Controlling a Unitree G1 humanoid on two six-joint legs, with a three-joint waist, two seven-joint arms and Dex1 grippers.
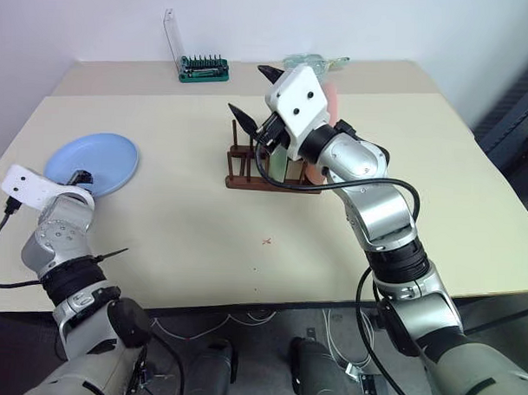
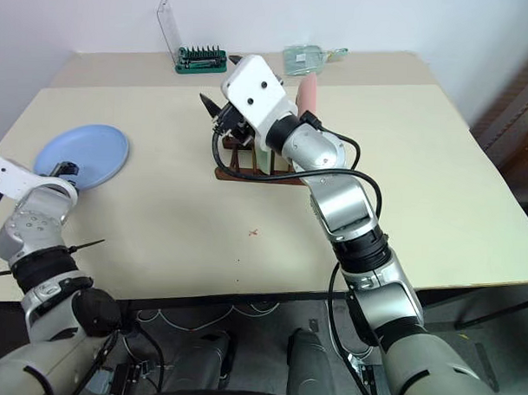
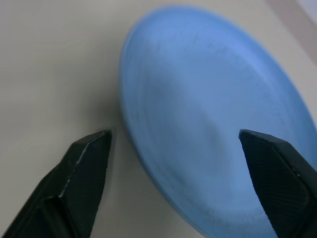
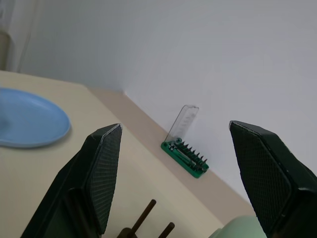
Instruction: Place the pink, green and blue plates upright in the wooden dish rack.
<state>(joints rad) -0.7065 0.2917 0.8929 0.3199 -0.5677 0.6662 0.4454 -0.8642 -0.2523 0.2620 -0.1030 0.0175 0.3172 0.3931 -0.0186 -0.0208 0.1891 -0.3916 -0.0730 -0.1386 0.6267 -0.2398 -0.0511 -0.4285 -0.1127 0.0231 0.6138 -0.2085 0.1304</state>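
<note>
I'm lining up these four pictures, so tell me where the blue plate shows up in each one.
Left eye view: blue plate flat on the table's left side.
Right eye view: same spot, far left.
Left wrist view: close up, between the open left gripper fingers.
Right wrist view: at the left edge.
Shared landmark: the green bit holder by the wall.

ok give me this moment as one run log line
left gripper: open, at blue plate flat on table | right gripper: open, empty, over wooden dish rack | pink plate, green plate: racked

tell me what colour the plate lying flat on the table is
Light blue; the blue plate shows best in the left eye view.
</note>
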